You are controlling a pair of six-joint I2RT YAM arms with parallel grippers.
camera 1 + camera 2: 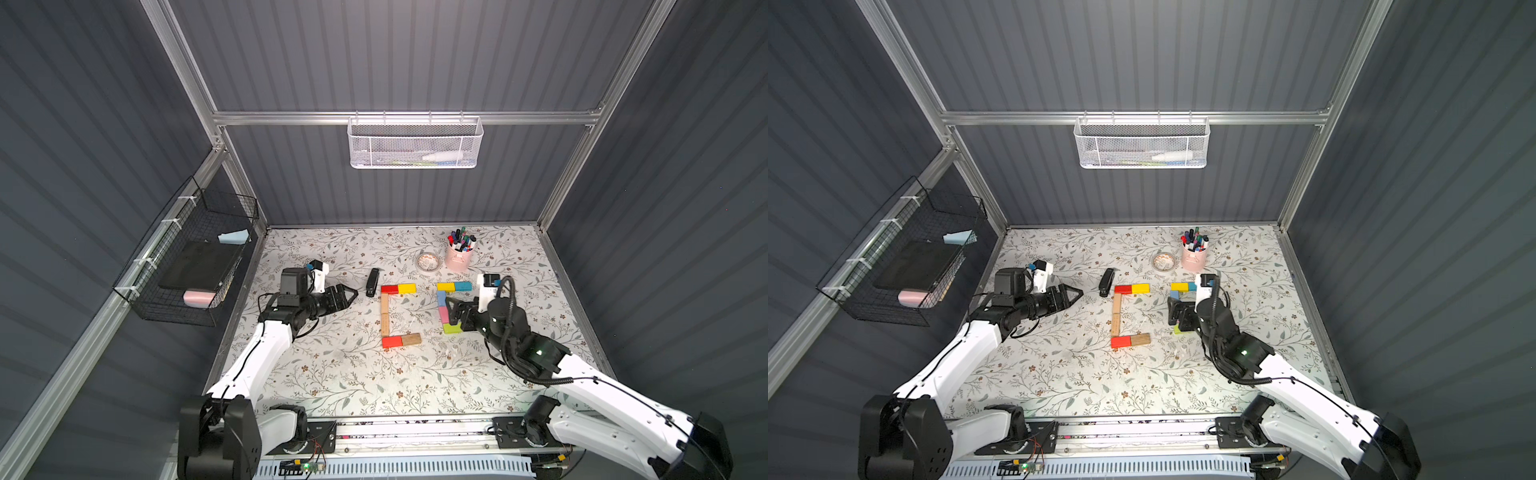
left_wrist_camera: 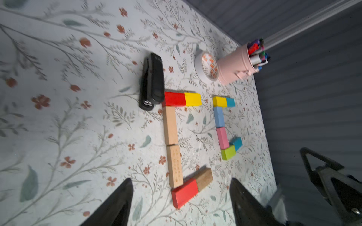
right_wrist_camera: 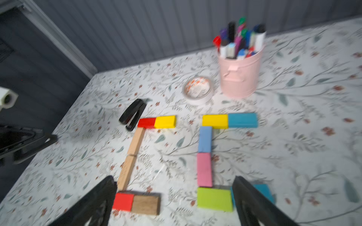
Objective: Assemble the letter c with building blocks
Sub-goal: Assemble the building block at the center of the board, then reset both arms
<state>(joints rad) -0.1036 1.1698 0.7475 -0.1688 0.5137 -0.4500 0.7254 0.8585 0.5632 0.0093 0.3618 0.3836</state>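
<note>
Right wrist view, live: two C shapes of building blocks [image 3: 204,169] laid flat, one just beside the stapler [image 3: 133,114], the other farther from it. Poised over that farther C's foot, right gripper [image 3: 174,179] with jaws wide apart, clamping nothing. Down flat, lime green block [image 3: 214,198]; askew against it, teal block [image 2: 237,143], probably wanting squaring. Across the stapler from the blocks, left gripper [image 2: 181,179], jaws apart and empty, likely keeping clear.
</note>
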